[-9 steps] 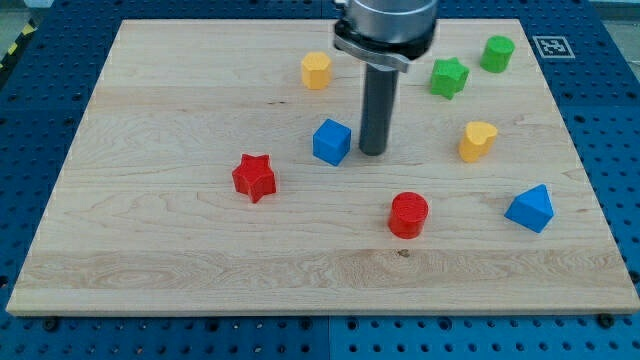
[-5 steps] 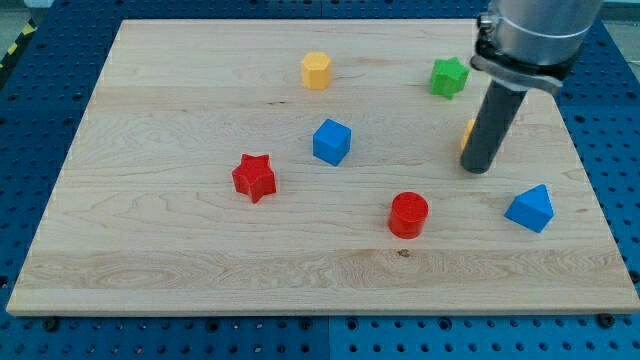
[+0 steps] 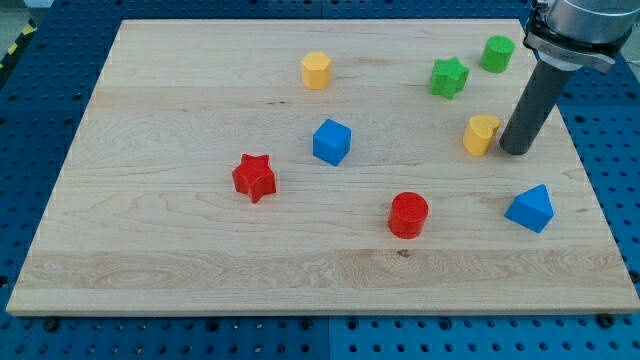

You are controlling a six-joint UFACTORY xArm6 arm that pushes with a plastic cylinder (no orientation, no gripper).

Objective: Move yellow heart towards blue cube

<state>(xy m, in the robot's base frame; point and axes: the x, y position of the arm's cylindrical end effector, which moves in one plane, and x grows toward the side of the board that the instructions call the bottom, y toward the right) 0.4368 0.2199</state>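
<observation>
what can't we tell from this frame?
- Camera view: whether my tip touches the yellow heart; any gap at the heart's right side is too small to judge.
- The arm above the rod is cut off by the view's top edge.
- The marker at the board's top-right corner is hidden behind the gripper's body above the rod.
</observation>
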